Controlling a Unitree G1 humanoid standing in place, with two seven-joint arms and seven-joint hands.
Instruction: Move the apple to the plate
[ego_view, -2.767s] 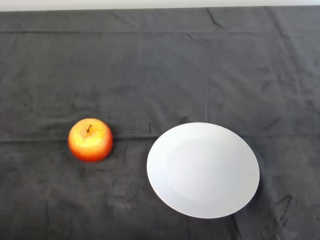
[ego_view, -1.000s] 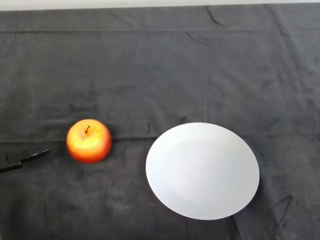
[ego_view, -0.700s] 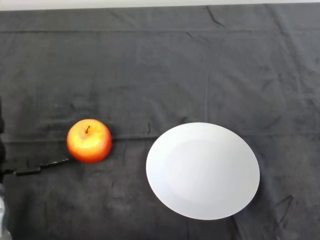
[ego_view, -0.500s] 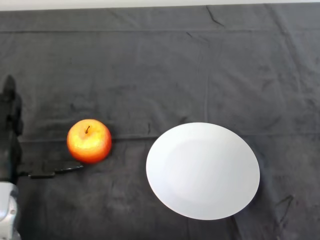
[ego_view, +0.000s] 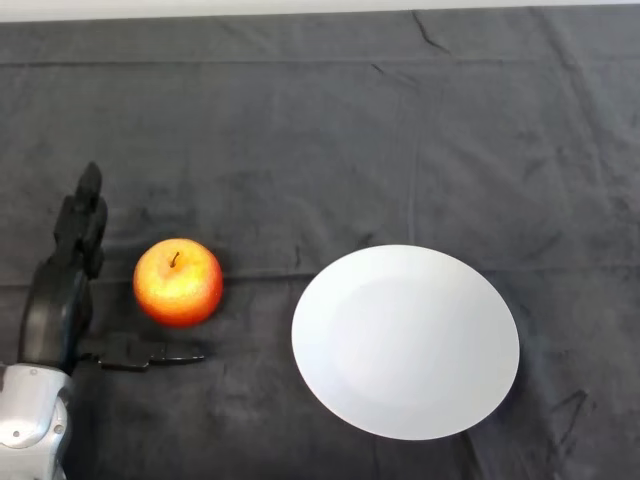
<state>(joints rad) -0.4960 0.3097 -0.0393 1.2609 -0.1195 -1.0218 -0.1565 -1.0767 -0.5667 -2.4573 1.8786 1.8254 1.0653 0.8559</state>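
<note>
While the dark cloth (ego_view: 320, 140) covers almost the whole table, a thin pale strip shows along the far edge of the view. The cloth has some folds and creases, and a wide bare area lies behind the objects. On the right half, the white plate (ego_view: 405, 341) lies flat near the front side; nothing is on it. Its front rim comes close to the lower border of the view but is not cut off. A strip of bare cloth lies between the plate and the apple (ego_view: 178, 281), so nothing stands between them. The apple, red and yellow with its stem up, sits on the cloth to the left of the plate, well apart from it. The left hand (ego_view: 62, 300) is just beside the apple on its left side, spread wide: the fingers (ego_view: 84, 215) point away from the robot, and the thumb (ego_view: 150, 353) reaches to the right just in front of the apple. It holds nothing and does not touch the apple. The silver-grey arm (ego_view: 28, 425) is cut off at the lower left corner.
</note>
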